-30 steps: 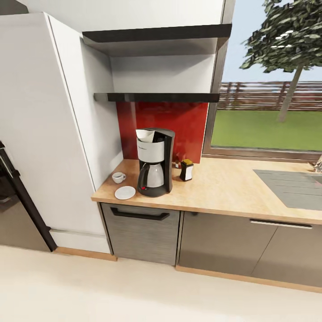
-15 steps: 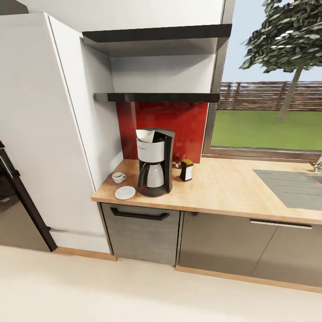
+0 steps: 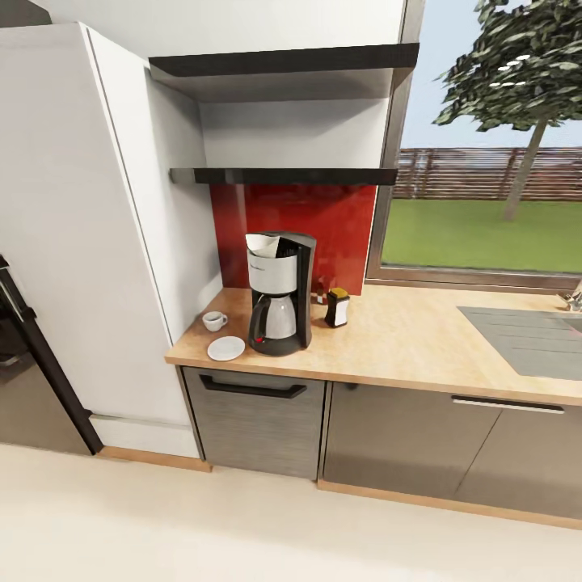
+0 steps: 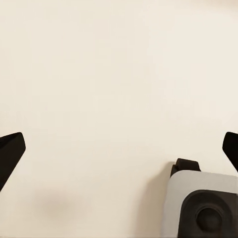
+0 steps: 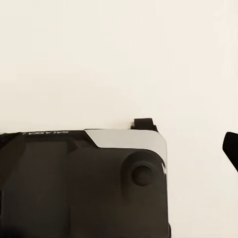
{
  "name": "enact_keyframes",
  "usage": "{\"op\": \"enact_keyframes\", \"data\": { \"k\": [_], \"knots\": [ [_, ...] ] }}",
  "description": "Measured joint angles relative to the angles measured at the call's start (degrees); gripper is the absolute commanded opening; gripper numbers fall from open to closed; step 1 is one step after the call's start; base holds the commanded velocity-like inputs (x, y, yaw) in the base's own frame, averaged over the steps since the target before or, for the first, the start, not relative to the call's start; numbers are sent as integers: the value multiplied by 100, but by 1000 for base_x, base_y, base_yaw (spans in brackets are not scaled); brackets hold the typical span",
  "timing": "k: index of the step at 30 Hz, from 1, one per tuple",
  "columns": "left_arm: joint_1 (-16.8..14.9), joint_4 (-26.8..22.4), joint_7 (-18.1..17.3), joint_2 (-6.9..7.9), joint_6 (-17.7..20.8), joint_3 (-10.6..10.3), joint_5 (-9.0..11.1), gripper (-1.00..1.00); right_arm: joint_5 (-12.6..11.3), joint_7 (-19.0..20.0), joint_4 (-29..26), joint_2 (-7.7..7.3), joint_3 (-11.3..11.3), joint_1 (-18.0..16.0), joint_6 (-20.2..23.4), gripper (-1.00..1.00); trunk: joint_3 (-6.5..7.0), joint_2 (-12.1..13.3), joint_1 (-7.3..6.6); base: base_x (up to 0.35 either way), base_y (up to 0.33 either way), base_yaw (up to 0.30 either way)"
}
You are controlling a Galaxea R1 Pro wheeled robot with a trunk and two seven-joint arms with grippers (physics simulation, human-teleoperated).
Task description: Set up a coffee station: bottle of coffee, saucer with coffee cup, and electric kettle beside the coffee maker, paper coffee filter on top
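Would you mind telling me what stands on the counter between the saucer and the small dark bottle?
The coffee maker stands between the saucer and the bottle, as the head view shows.

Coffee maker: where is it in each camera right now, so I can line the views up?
Head view: the coffee maker stands on the countertop, left of centre below the shelves, with the saucer beside it.
Left wrist view: looks down at the cream floor and a corner of the robot base.
Right wrist view: the cream floor and the robot base again.
Shared landmark: the cream floor, along the head view's bottom.
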Motion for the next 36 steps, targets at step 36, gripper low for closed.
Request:
{"op": "enact_keyframes", "data": {
  "k": [36],
  "knots": [
    [17,230,-2,6,5,-3,-4,100,-1,1,-2,-14,-245,-1,0,100,0,0,0,0,0,-226]
  ]
}}
